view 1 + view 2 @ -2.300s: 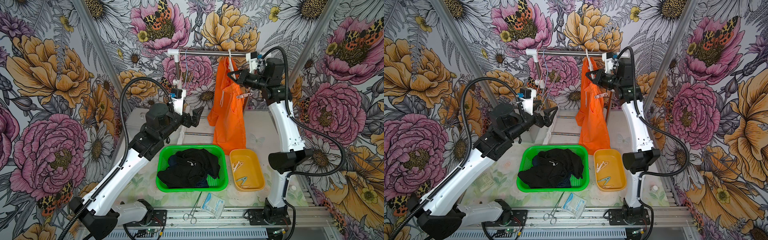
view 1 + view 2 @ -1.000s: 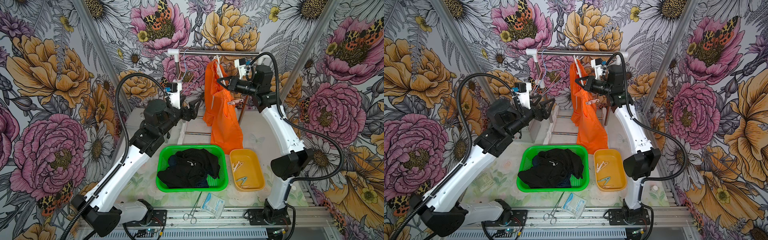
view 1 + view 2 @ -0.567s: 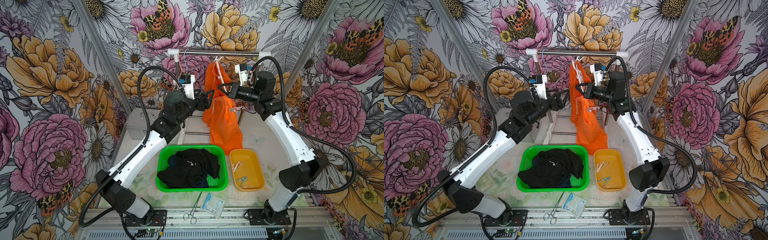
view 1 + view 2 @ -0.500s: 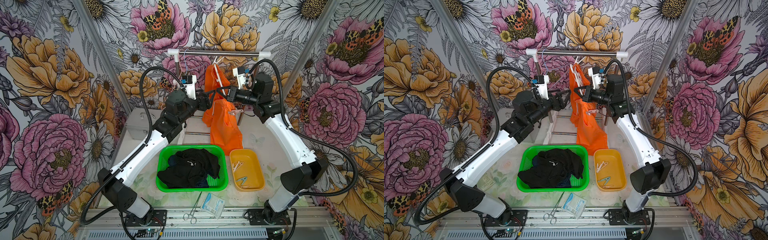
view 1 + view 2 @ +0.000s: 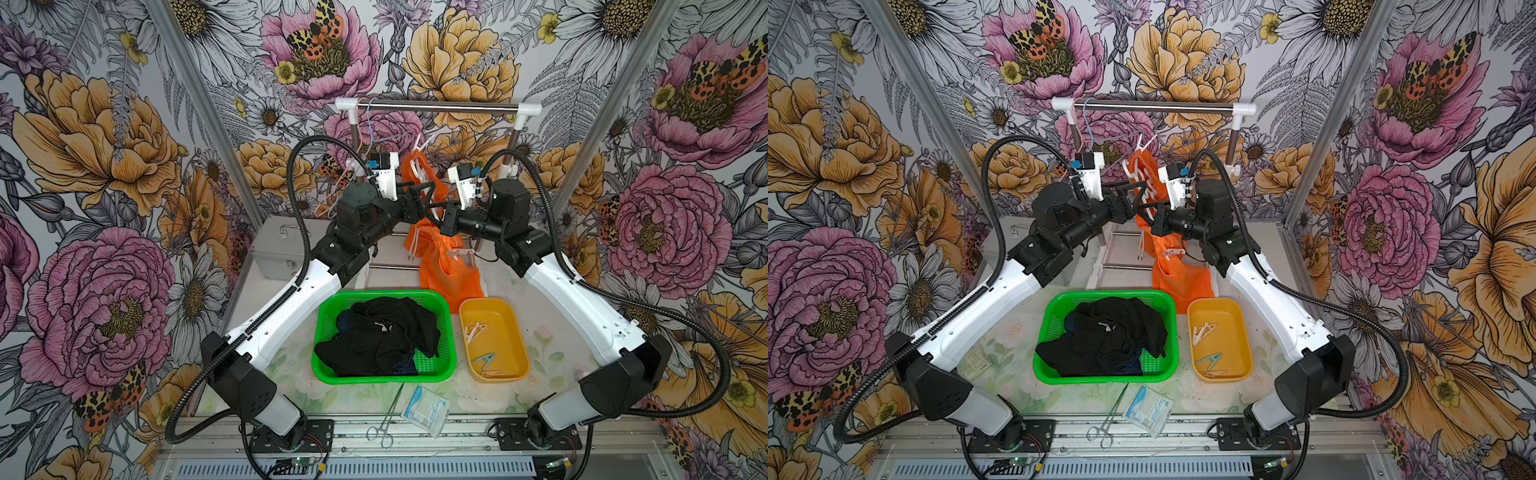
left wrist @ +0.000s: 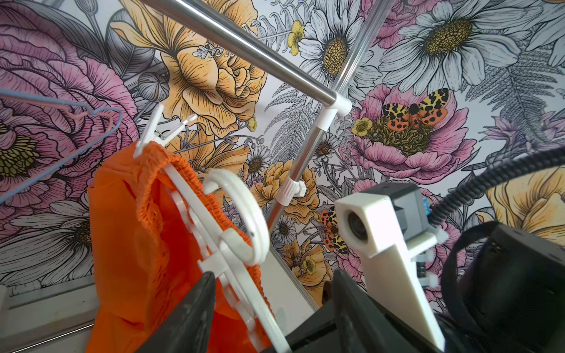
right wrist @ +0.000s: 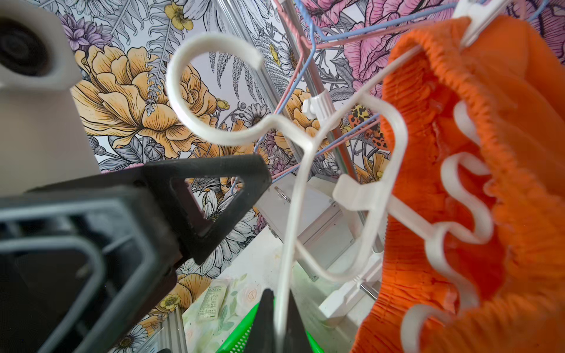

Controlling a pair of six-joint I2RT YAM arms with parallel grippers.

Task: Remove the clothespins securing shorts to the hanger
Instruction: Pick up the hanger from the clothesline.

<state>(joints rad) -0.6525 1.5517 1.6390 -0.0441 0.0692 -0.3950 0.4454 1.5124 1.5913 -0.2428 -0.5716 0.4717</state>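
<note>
Right gripper is pinching the hanger; left gripper is gaping around it; the clothespin (light, springy) is likely needing squeezed tails

1. A pale floral table is carrying a green basket beside a yellow tray.
2. Steel forceps and a white packet are lying near its front edge.
3. A grey box is sitting farther back.

One pair of orange shorts on one white hanger, two clothespins clipped on. About four loose clothespins in one yellow tray. One green basket, one heap of dark clothes. One pair of forceps, one packet, two wire hangers.
</note>
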